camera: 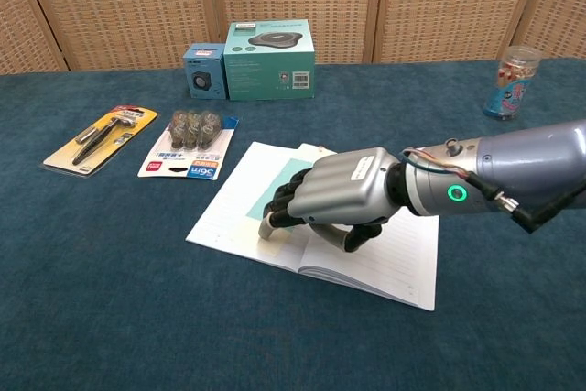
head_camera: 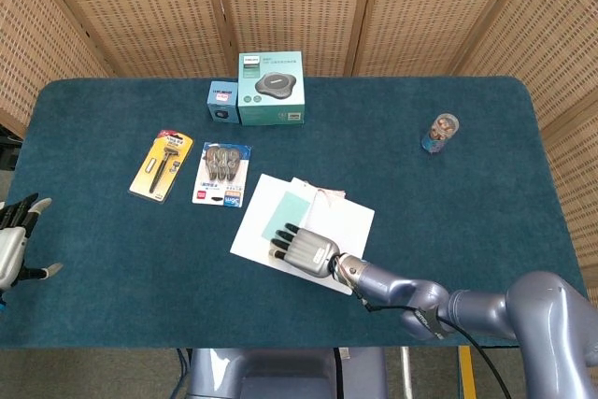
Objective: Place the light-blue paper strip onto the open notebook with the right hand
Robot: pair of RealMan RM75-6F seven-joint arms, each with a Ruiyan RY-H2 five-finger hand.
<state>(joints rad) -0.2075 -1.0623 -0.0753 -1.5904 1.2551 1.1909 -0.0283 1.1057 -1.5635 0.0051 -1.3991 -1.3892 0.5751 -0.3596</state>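
Light-blue paper strip (camera: pixel 277 188) noted lying flat on the left page of the open notebook (camera: pixel 394 254), near the desk's (head_camera: pixel 448 221) middle. Right hand (camera: pixel 334 197) positioned over the notebook's middle, fingers curled downward with fingertips (camera: pixel 271 224) on the strip's cream front end; holding nothing visible. Left hand (head_camera: pixel 14 245) idle at the desk's left edge, fingers apart. Risk judged: fingertips dragging the strip or page off on withdrawal, if contact persists. Razor pack (head_camera: pixel 163 165) and tape pack (head_camera: pixel 222 175) left of notebook; two boxes (head_camera: pixel 270 89) at back edge; small jar (head_camera: pixel 440 134) toward right edge. Nothing obstructing retreat.
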